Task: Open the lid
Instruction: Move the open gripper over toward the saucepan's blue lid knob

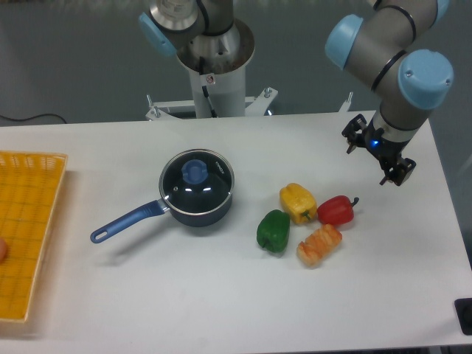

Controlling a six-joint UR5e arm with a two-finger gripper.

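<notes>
The lid [210, 184], a round glass disc with a thin metal rim and a light-blue knob [195, 171], rests flat on the dark blue saucepan [199, 212] left of the table's middle. The pan's long blue handle [122, 223] points to the front left. My gripper [377, 154] hangs over the table's right side, far to the right of the pan and a little behind it. Its black fingers [399, 170] are spread apart, and it is open with nothing between them.
Right of the pan lie a green pepper [273, 230], a yellow pepper [297, 202], a red pepper [337, 210] and an orange piece of food [319, 245]. A yellow basket [26, 228] sits at the left edge. The arm's base [214, 74] stands behind the table.
</notes>
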